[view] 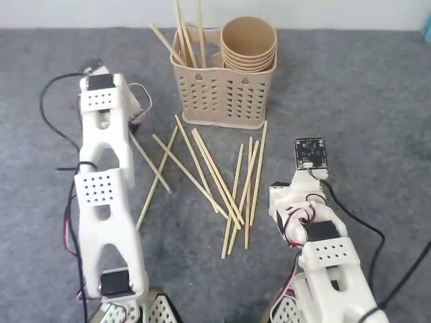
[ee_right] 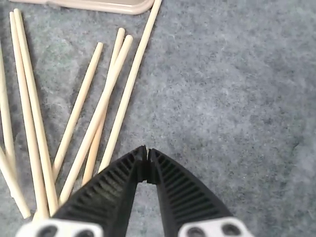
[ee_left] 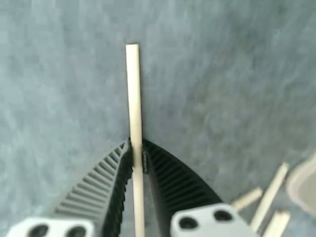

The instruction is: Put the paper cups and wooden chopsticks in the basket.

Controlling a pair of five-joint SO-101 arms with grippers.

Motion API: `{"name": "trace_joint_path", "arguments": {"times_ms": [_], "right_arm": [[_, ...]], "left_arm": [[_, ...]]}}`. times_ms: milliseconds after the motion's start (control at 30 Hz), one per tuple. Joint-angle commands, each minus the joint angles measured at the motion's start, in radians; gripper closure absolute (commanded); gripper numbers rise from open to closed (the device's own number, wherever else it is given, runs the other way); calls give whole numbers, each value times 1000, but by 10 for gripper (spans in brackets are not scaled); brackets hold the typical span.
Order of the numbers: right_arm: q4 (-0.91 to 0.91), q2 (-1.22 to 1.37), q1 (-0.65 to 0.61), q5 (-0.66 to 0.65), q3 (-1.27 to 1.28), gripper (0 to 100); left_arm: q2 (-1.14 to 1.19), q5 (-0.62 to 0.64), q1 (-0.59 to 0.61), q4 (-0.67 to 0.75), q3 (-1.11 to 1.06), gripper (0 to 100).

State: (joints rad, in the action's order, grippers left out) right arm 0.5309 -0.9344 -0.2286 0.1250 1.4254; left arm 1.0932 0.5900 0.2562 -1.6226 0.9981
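Basket [view: 222, 94] upright at the far middle of the grey surface [view: 377, 101], walls slotted. Stack of paper cups [view: 249, 42] nested inside at the right end, rims above the basket rim. Several wooden chopsticks [view: 185, 33] standing inside at the left end, tilted, upper ends well above the rim. Loose chopsticks [view: 215, 175] lying flat on the surface in front of the basket, between the two arms, some crossing and some side by side, one with its far end close against the basket's front right corner. Left arm [view: 104, 168] stretched along the left side of the surface. Left jaws narrow, clamped on a single chopstick [ee_left: 132, 98] gripped partway along, free end projecting past the tips over bare surface. Right arm [view: 316, 235] at the near right. Right jaws closed tip to tip, nothing between them, over bare surface just beside the rightmost of the loose chopsticks, no contact with any of them. The left-held stick is not lifted but resting on the surface.
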Motion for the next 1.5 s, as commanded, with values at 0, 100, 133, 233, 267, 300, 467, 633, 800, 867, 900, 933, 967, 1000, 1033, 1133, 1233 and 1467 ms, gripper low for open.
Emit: {"name": "trace_joint_path", "arguments": {"times_ms": [0,100,133,233,267,300,467,633,800,867,900,933,967,1000,1033,1133,1233,1467], "right_arm": [[12,-33,-4,-5,-6,992],[48,-35,-5,-3,-15,992],[50,-35,-5,-3,-17,992],[48,-35,-5,-2,-17,992],[48,-35,-5,-2,-17,992],[48,-35,-7,-2,-17,992],[47,-35,-28,-2,-17,992],[18,-35,-25,-2,-9,992],[12,-33,-28,-2,-8,992],[12,-33,-27,-2,-8,992],[15,-33,-27,-2,-8,992],[19,-33,-27,-2,-8,992],[21,-33,-27,-2,-8,992],[22,-33,-28,-2,-8,992],[22,-33,-28,-2,-8,992],[22,-31,-31,-2,-9,992],[22,-24,-31,-2,-17,992],[21,-22,-39,43,-40,992]], "left_arm": [[-6,-11,-46,-83,51,988],[-6,-17,-46,-80,51,989],[-6,-18,-44,-80,53,989],[-6,-54,-40,-77,84,989],[-6,-66,-40,-86,96,989],[-6,-72,-37,-100,110,989],[-8,-121,-31,-133,176,989],[-61,-170,-8,-137,133,990],[-318,-196,3,-129,-117,990],[-427,-198,2,-104,-232,990],[-480,-198,0,-78,-300,990],[-535,-198,0,-41,-375,990],[-588,-198,0,6,-455,990],[-641,-198,0,60,-545,990],[-698,-198,0,118,-638,990],[-873,-196,0,307,-914,989],[-1028,-196,5,454,-1125,989],[-1257,-239,6,806,-1577,988]]}}
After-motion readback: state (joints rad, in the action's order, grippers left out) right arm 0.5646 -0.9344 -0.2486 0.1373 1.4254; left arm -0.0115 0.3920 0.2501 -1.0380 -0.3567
